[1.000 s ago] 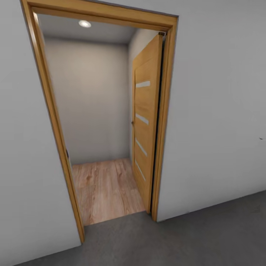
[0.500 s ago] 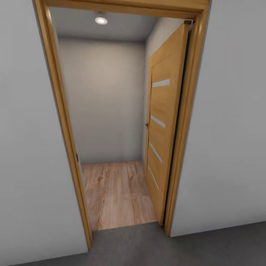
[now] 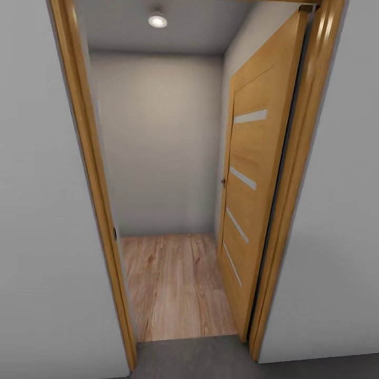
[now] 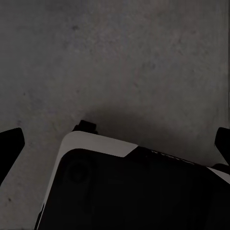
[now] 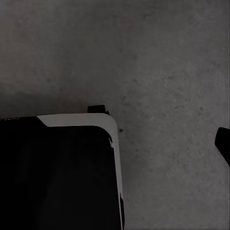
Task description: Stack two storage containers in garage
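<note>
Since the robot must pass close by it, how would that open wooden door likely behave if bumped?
The door would probably swing rather than tip or flex: it hangs in the frame by one edge and looks like a stiff, thick slab. It already stands wide open beside the inner wall, so a nudge could likely turn it only a little further. It probably feels heavy.

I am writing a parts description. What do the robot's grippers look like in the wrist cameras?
Little shows. The left gripper's fingers are plain black tips at the picture's edges; one black tip of the right gripper shows likewise. Below them lies a black robot body with a white rim, over the grey concrete floor.
</note>
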`<state>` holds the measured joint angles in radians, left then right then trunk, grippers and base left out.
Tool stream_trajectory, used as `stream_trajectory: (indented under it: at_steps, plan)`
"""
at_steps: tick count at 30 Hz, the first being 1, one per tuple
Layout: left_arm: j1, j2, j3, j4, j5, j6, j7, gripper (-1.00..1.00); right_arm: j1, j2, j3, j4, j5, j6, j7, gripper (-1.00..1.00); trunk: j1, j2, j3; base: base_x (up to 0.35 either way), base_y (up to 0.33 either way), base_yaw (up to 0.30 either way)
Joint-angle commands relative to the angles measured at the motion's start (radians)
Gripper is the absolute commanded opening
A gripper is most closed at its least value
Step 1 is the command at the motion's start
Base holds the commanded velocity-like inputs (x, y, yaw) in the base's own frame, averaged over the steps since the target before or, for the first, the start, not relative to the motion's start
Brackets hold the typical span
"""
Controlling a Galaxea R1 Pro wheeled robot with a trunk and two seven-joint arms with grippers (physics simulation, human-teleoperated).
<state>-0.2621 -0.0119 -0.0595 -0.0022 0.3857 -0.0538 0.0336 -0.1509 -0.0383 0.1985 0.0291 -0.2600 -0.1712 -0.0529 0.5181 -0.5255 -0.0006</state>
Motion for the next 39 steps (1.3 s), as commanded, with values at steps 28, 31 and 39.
stream_trajectory:
  at_steps: [28,31,39]
  plan:
    - [0.000,0.000,-0.008,0.001,0.006,-0.004,0.003,1.00,-0.001,0.000,0.009,0.003,-0.011,-0.005,-0.001,1.00,0.001,0.000,0.000,0.324,0.000,0.030]
    - [0.000,-0.001,-0.008,0.001,0.006,-0.004,0.003,1.00,-0.001,0.000,0.009,0.003,-0.010,-0.005,-0.001,1.00,0.001,0.000,0.000,0.318,-0.075,0.175]
    - [0.000,-0.002,-0.008,0.000,0.005,-0.004,0.003,1.00,-0.001,0.001,0.009,0.003,-0.010,-0.005,-0.001,1.00,0.001,0.000,0.000,0.296,-0.137,0.033]
